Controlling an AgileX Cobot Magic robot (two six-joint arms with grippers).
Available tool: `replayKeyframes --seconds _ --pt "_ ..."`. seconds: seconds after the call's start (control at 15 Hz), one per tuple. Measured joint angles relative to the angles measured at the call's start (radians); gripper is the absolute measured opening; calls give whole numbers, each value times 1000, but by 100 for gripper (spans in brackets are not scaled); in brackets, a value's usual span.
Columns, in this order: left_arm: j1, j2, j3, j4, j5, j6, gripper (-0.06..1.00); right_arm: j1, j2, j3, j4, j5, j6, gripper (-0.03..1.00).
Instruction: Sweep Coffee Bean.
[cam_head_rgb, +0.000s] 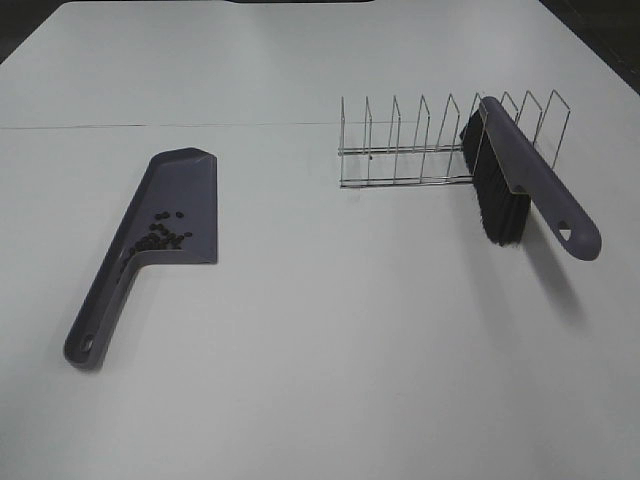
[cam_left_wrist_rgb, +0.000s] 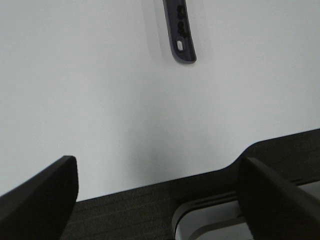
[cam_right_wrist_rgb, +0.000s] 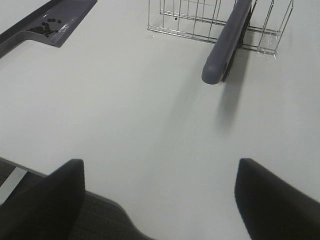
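Note:
Several coffee beans (cam_head_rgb: 160, 236) lie in a heap inside the grey dustpan (cam_head_rgb: 185, 195), which lies flat on the left of the white table; they also show in the right wrist view (cam_right_wrist_rgb: 44, 29). One stray dark bean (cam_head_rgb: 371, 155) lies on the table inside the wire rack (cam_head_rgb: 400, 150). The grey brush (cam_head_rgb: 530, 175) with black bristles (cam_head_rgb: 498, 205) leans in the rack's right end. Neither gripper shows in the high view. The left gripper (cam_left_wrist_rgb: 160, 200) is open and empty near the table's front edge, with the dustpan handle (cam_left_wrist_rgb: 182, 42) far ahead. The right gripper (cam_right_wrist_rgb: 160, 200) is open and empty, short of the brush handle (cam_right_wrist_rgb: 225, 47).
The table's front edge (cam_left_wrist_rgb: 150, 182) runs just in front of the left gripper, with dark floor and a pale base (cam_left_wrist_rgb: 210, 222) below it. A thin seam (cam_head_rgb: 150, 125) crosses the table behind the dustpan.

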Motion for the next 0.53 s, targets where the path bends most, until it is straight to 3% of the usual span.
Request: replayKeyframes --seconds 0.53 --pt "0 -389 41 21 11 1 79 0 0 0 -5 0 1 72"
